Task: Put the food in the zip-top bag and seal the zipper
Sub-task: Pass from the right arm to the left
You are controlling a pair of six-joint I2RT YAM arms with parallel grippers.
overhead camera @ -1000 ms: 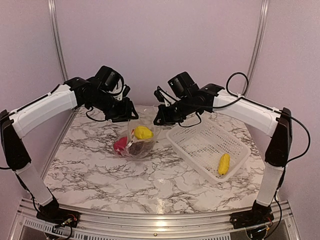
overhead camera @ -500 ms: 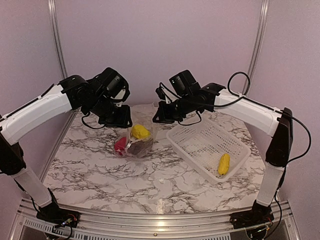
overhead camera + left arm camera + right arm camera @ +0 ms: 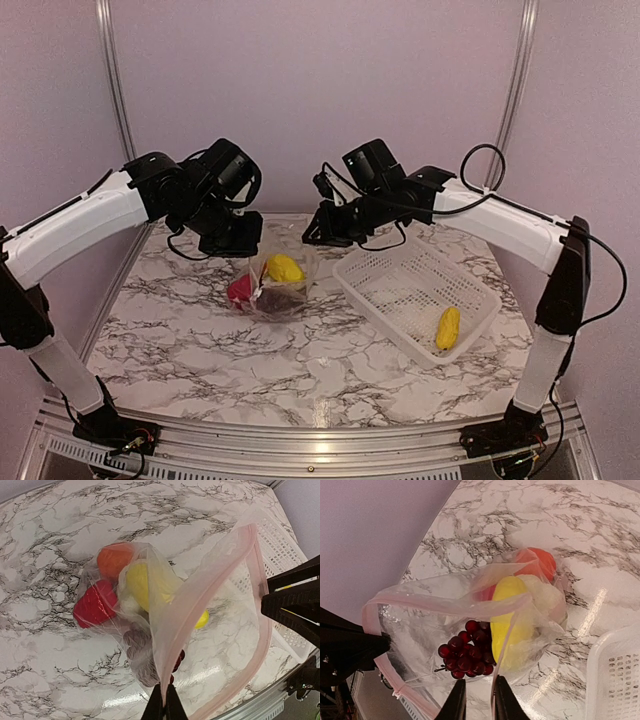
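Pinching the zipper (image 3: 210, 580) of the limp zip-top bag (image 3: 225, 650) at six o'clock: my left hand (image 3: 163, 702) clamped, right hand (image 3: 476, 697) slightly apart.

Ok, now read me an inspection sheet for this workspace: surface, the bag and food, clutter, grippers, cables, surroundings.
Surface: glossy marble-pattern table.
Job's things: zip-top bag held up, mouth open, zipper unsealed. Inside are a yellow piece, red piece, orange fruit and grape bunch. A second yellow piece lies in the basket.
Clutter: white lattice basket, to the right of the bag.
Grippers: left gripper shut on the zipper edge. Right gripper has its jaws slightly apart, with the bag edge between them.
Cables: black loops at the wrists, off the bag.
Surroundings: lilac walls, metal frame posts.
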